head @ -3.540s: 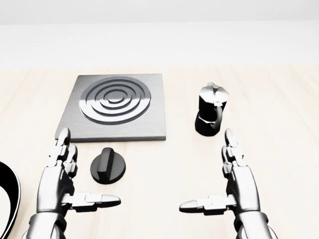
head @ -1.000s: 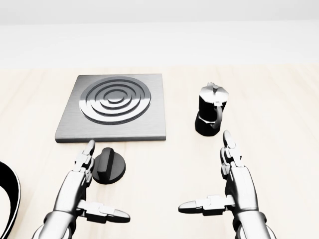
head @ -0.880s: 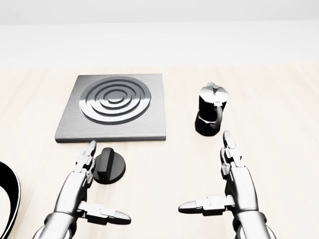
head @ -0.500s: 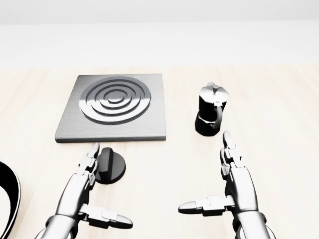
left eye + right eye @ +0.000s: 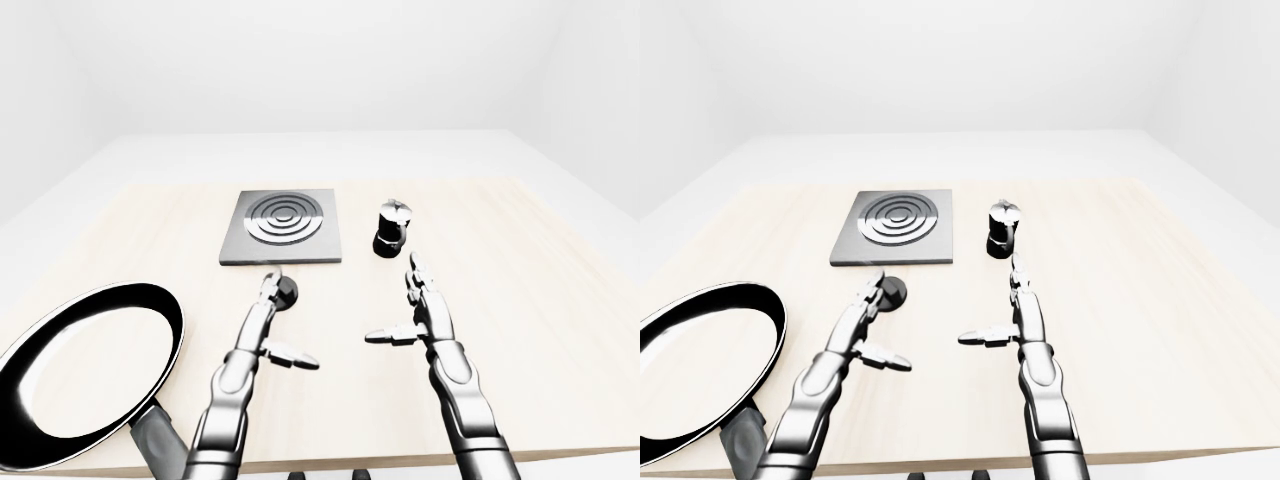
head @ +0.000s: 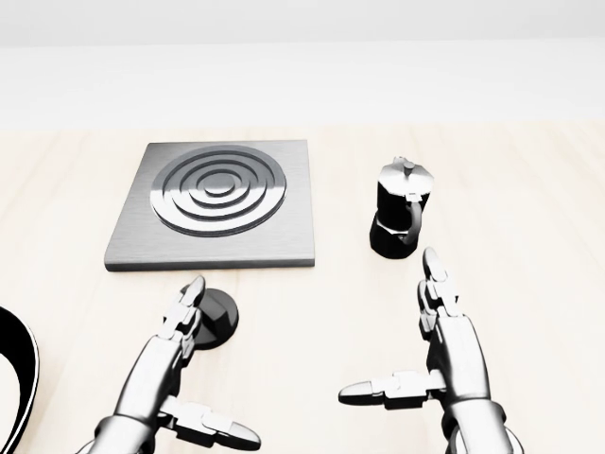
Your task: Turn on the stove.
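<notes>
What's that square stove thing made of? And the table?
The stove plate looks like brushed metal: grey with a soft streaky sheen and raised rings. The table looks like pale wood, with faint grain lines and a matte finish. Since it's a simulator render, that's only how they appear.

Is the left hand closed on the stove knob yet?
No, open. The left hand has its fingers stretched over the knob, thumb splayed aside.

Both arms are rendered in glossy silver-grey metal, built of rounded segments with darker joints between them. The left hand point(image 6: 175, 355) and right hand point(image 6: 452, 352) are each made of four jointed fingers and a thumb, blocky links tapering to rounded tips.
</notes>
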### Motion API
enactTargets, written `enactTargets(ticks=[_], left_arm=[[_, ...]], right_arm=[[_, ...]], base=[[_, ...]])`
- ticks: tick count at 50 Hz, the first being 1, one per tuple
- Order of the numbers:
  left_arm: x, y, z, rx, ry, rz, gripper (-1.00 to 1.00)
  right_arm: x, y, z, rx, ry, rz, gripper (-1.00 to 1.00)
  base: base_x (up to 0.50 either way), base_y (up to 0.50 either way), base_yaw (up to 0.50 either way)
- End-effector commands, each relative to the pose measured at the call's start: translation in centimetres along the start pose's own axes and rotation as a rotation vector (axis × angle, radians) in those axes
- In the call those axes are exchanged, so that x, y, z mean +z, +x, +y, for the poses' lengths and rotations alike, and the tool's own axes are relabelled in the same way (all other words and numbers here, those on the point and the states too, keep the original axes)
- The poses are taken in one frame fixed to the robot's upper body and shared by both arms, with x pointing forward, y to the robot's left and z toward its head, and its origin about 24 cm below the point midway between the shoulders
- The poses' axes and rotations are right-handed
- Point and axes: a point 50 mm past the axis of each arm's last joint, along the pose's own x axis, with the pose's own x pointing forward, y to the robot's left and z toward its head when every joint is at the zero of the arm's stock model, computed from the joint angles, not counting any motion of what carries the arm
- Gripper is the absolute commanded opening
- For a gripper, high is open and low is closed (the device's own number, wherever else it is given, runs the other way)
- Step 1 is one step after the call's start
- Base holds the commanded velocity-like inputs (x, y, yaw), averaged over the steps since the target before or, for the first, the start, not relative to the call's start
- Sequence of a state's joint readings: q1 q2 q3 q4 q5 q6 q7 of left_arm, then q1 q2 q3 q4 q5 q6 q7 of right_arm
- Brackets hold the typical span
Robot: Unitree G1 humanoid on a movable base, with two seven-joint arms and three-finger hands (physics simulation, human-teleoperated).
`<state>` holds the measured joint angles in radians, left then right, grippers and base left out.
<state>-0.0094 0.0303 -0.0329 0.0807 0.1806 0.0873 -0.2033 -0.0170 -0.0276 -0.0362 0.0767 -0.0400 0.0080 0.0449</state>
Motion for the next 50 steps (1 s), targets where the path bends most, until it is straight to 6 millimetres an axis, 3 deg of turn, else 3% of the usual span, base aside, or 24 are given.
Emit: enactTargets(ticks=[1, 23, 45, 50], left_arm=[[0.1, -0.4, -0.8, -0.046, 0.007, -0.009, 1.00], [1.5, -0.9, -1.2, -0.074, 0.006, -0.071, 1.00], [6.8, -2.0, 1.2, 0.050, -0.078, -0.324, 1.00], [9.8, -3.6, 2.1, 0.087, -0.050, -0.465, 1.00]], right_arm=[[0.1, 0.0, 0.0, 0.000, 0.000, 0.000, 1.00], [0.1, 0.0, 0.0, 0.000, 0.000, 0.000, 1.00], [-0.4, 0.0, 0.0, 0.000, 0.001, 0.003, 1.00], [-0.4, 0.0, 0.0, -0.001, 0.000, 0.004, 1.00]], base=[[0.00, 0.00, 0.00], [0.00, 0.00, 0.00], [0.00, 0.00, 0.00], [0.00, 0.00, 0.00]])
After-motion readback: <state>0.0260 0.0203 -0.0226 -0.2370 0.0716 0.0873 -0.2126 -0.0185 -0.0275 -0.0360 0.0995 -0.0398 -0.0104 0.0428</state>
